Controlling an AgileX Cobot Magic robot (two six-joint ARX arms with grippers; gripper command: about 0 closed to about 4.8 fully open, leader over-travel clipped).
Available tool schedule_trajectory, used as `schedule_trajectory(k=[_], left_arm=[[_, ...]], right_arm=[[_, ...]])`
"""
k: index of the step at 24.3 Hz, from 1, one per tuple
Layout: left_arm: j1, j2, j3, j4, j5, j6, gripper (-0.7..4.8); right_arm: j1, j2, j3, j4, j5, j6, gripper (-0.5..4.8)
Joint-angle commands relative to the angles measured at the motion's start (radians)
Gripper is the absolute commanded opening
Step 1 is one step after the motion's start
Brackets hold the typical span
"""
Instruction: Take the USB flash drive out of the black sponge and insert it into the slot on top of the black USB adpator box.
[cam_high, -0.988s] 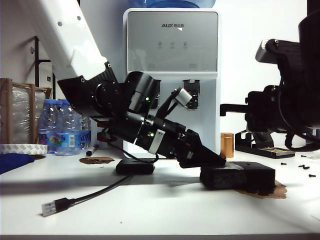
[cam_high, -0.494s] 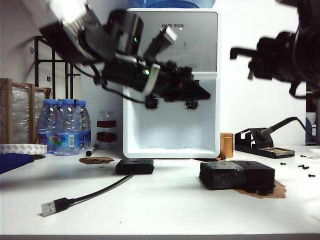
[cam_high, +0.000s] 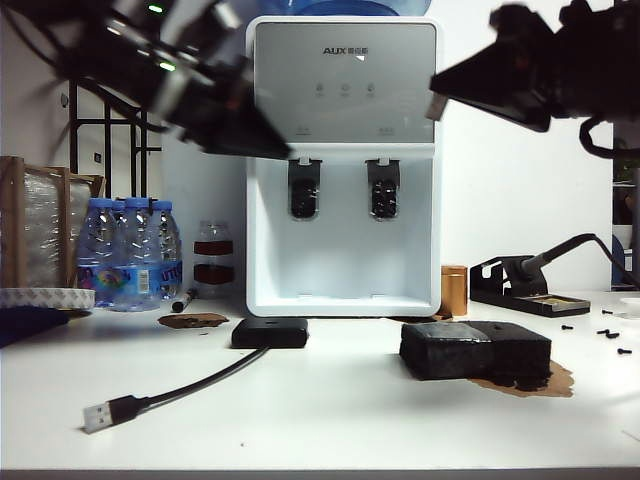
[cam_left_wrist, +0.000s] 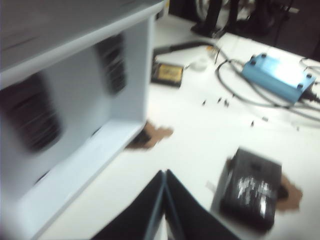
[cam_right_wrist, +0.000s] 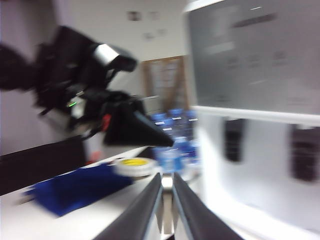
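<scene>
The black sponge lies on the table at the right. The black USB adpator box sits left of it, and its cable runs to a silver plug. My left gripper hangs high at the upper left, shut, with nothing between its fingers. At the upper right, well above the sponge, my right gripper points left. It is shut on a small silvery piece that looks like the USB flash drive. Both wrist views are blurred.
A white water dispenser stands behind the box and the sponge. Water bottles and a blue cloth are at the left. A soldering stand, a copper can and small screws are at the right.
The left gripper has lifted off the sponge and swung up and to the left. The right gripper has risen and now points left in front of the dispenser.
</scene>
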Motion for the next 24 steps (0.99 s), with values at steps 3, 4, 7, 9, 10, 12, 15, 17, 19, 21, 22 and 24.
schedule_trajectory(k=[3,4,7,9,10,12,15,17,19,21,22,24], left_arm=[[0.151,-0.058,0.001,-0.357,0.136,0.264,-0.04],[0.175,-0.058,0.0,-0.412,0.153,0.32,-0.04],[0.265,-0.059,-0.019,-0.555,0.237,0.521,-0.04],[0.335,-0.06,-0.032,-0.66,0.282,0.697,-0.04],[0.372,-0.06,-0.037,-0.718,0.311,0.792,-0.04],[0.429,-0.06,-0.041,-0.853,0.377,0.995,-0.04],[0.477,-0.06,-0.041,-1.05,0.432,1.243,-0.04],[0.487,-0.06,-0.041,-1.144,0.428,1.32,-0.04],[0.497,-0.065,-0.04,-1.18,0.418,1.342,-0.04],[0.509,-0.066,-0.04,-1.17,0.415,1.343,-0.04],[0.515,-0.066,-0.041,-1.158,0.406,1.343,-0.04],[0.52,-0.066,-0.04,-1.138,0.389,1.343,-0.04]], right_arm=[[-0.003,-0.005,0.093,-0.151,-0.392,0.141,-0.05],[-0.003,-0.005,0.116,-0.19,-0.431,0.147,-0.05],[-0.003,-0.005,0.202,-0.297,-0.515,0.146,-0.04],[-0.003,-0.005,0.256,-0.357,-0.584,0.145,-0.05],[-0.003,-0.005,0.282,-0.395,-0.634,0.148,-0.05],[-0.003,-0.005,0.313,-0.47,-0.682,0.148,-0.05],[-0.003,-0.005,0.317,-0.481,-0.682,0.146,-0.05],[-0.003,-0.007,0.317,-0.481,-0.69,0.147,-0.05],[-0.003,-0.018,0.317,-0.481,-0.705,0.147,-0.05],[-0.003,-0.03,0.317,-0.47,-0.705,0.142,-0.05],[-0.003,-0.03,0.317,-0.468,-0.706,0.135,-0.05],[-0.003,-0.03,0.317,-0.47,-0.705,0.136,-0.05]])
